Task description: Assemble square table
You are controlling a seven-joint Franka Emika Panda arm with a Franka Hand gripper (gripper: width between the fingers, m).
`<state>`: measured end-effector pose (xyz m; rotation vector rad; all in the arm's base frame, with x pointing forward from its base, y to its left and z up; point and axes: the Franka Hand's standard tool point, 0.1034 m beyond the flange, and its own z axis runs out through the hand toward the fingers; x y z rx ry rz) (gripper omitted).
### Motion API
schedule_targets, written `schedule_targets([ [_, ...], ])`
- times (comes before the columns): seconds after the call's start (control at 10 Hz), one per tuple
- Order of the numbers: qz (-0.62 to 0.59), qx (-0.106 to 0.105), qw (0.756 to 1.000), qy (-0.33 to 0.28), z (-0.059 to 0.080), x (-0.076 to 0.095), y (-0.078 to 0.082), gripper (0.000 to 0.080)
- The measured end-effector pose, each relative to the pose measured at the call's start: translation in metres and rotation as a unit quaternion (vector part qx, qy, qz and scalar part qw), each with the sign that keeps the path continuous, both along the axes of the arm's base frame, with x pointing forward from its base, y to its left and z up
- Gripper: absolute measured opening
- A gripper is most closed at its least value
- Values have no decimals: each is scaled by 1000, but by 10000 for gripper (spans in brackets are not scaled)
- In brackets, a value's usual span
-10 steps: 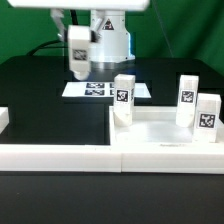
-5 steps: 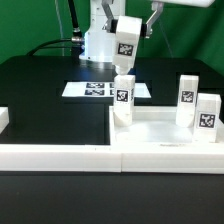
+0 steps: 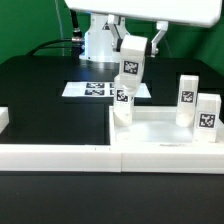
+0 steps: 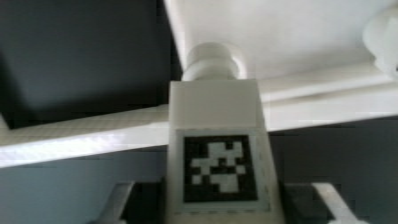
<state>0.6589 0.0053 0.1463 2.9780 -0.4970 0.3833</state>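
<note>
The white square table top (image 3: 160,133) with a raised rim lies on the exterior view's right. Three tagged white legs stand on it: one at its far left corner (image 3: 123,104) and two on the right (image 3: 187,99) (image 3: 207,112). My gripper (image 3: 133,47) is shut on a fourth leg (image 3: 131,63) and holds it in the air, slightly tilted, just above and in front of the corner leg. In the wrist view this held leg (image 4: 221,120) shows its tag between the fingers (image 4: 128,200) of the gripper (image 4: 222,208). Its round tip points at a white surface (image 4: 285,30).
The marker board (image 3: 95,90) lies flat on the black table behind the table top. A long white rail (image 3: 60,156) runs along the front edge, and another white piece (image 3: 4,118) sits at the exterior view's far left. The robot base (image 3: 100,40) stands at the back.
The gripper has carried the leg from the exterior view's left to the right, until it hangs over the standing corner leg. The grip has stayed the same.
</note>
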Motion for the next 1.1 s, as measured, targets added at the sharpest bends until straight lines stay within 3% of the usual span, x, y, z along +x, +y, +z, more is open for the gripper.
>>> schedule_targets([
  [0.2, -9, 3, 997, -71, 0, 5, 18, 290],
  [0.7, 11, -7, 991, -130, -8, 2, 21, 290],
  [0.9, 13, -17, 990, -143, -21, -17, 3, 290],
  [1.1, 14, -25, 989, -144, -27, -25, -9, 290],
])
